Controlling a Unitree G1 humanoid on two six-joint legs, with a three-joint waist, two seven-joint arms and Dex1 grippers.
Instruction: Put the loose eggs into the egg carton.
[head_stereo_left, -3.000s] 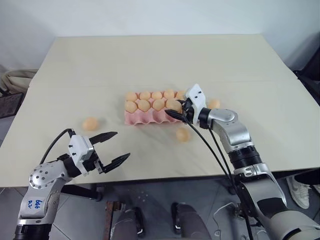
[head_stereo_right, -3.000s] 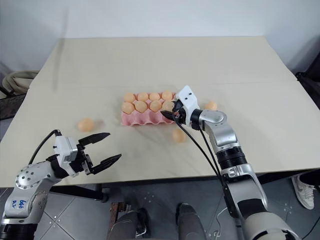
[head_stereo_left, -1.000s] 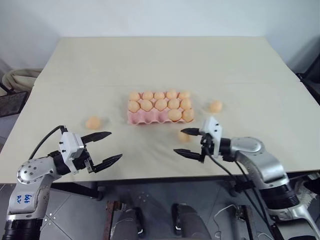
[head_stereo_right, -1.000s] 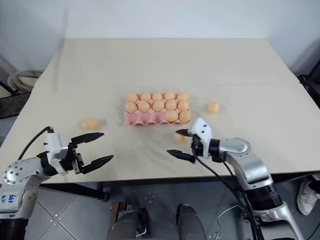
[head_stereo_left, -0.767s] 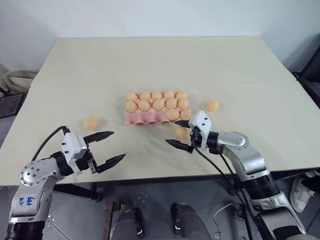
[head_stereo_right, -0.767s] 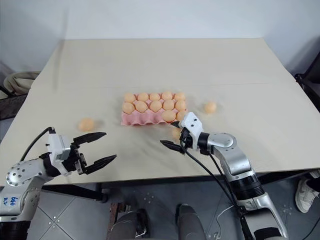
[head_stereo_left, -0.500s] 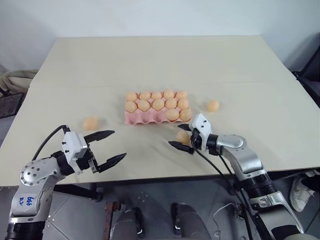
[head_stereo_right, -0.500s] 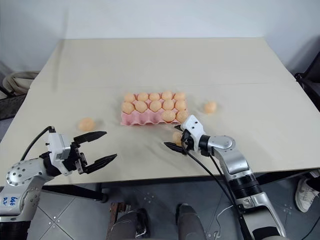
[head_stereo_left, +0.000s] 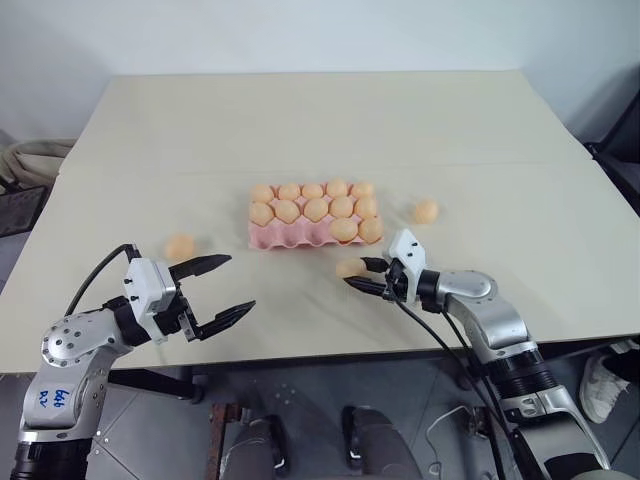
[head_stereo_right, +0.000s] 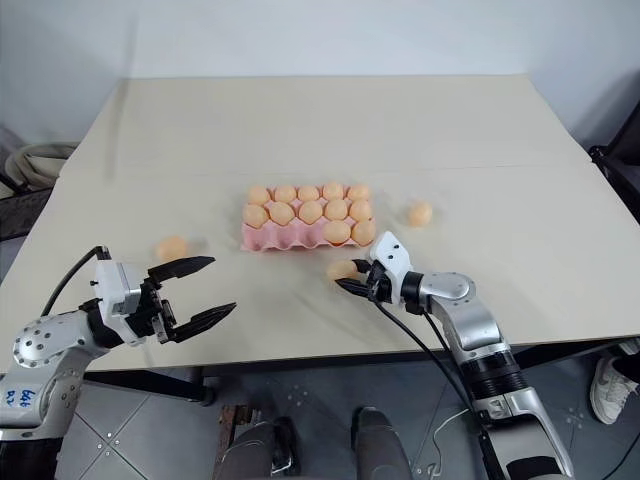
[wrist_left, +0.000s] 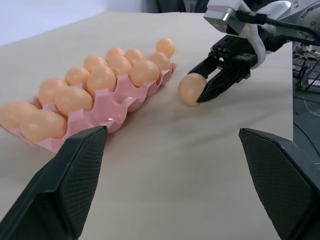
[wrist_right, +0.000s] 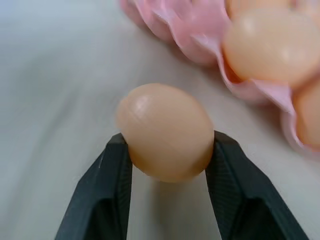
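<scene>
Wide beige counter (head_stereo_left: 320, 120), matte and smooth, with plenty of bare surface behind the carton and along both far sides. Near edge close under both arms.

Pink moulded carton (head_stereo_left: 290, 237) near the middle of the counter, scalloped rim, shallow cups; back and middle rows filled with pale orange-tan eggs, two more at the right end of the front row, three front cups on the left bare. Thin, papery-looking walls between cups in the left wrist view.

Right hand (head_stereo_left: 362, 275) just in front of the carton's right front corner, low over the counter, its two black fingers (wrist_right: 114, 195) closed on one egg (wrist_right: 165, 131), pinched at its sides, close to the carton's front rim but apart from it. Smooth, slightly glossy shell, oval; finger pads flat and finely textured.

Left hand (head_stereo_left: 222, 287) near the front left edge of the counter, fingers spread wide, gripping nothing.

Second loose egg (head_stereo_left: 180, 247) lying left of the carton, just beyond the left hand, open counter all round it. Third loose egg (head_stereo_left: 426, 211) right of the carton, well apart from the rim, open counter beyond toward the right edge.
</scene>
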